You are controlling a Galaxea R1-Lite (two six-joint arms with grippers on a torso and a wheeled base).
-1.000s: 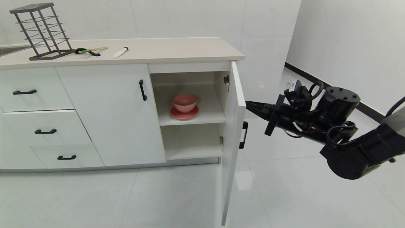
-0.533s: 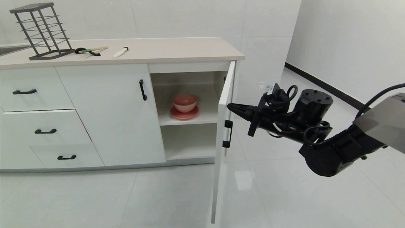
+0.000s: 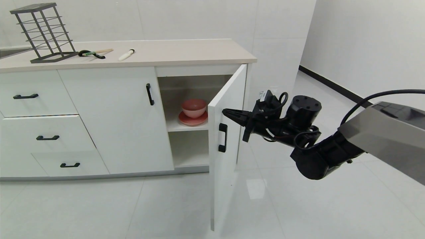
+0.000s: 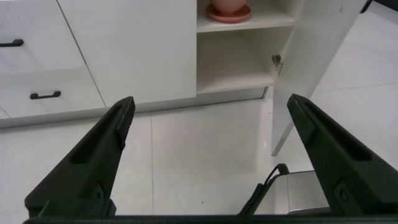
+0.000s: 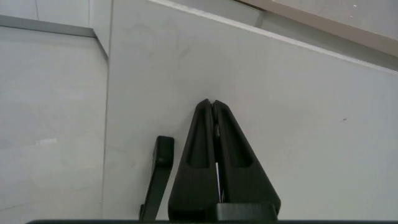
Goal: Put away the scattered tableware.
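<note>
A pink bowl (image 3: 194, 107) sits on a pink plate (image 3: 192, 119) on the upper shelf inside the white cabinet; the same stack shows as the bowl (image 4: 228, 6) on the plate (image 4: 229, 15) in the left wrist view. The cabinet door (image 3: 227, 132) stands about half open, its black handle (image 3: 222, 137) facing outward. My right gripper (image 3: 227, 112) is shut, its tip pressed against the door's outer face (image 5: 298, 124) just beside the handle (image 5: 158, 177). My left gripper (image 4: 208, 124) hangs open above the floor, pointed toward the cabinet, holding nothing.
On the countertop (image 3: 172, 51) lie a black wire rack (image 3: 43, 31), a green-handled brush (image 3: 93, 53) and a white utensil (image 3: 126, 54). Drawers with black handles (image 3: 47, 137) and a closed left door (image 3: 113, 119) fill the cabinet front. White tiled floor (image 3: 99, 209) spreads in front.
My right gripper has moved left, pushing the cabinet door from nearly fully open to about half shut. The bowl and plate have not moved.
</note>
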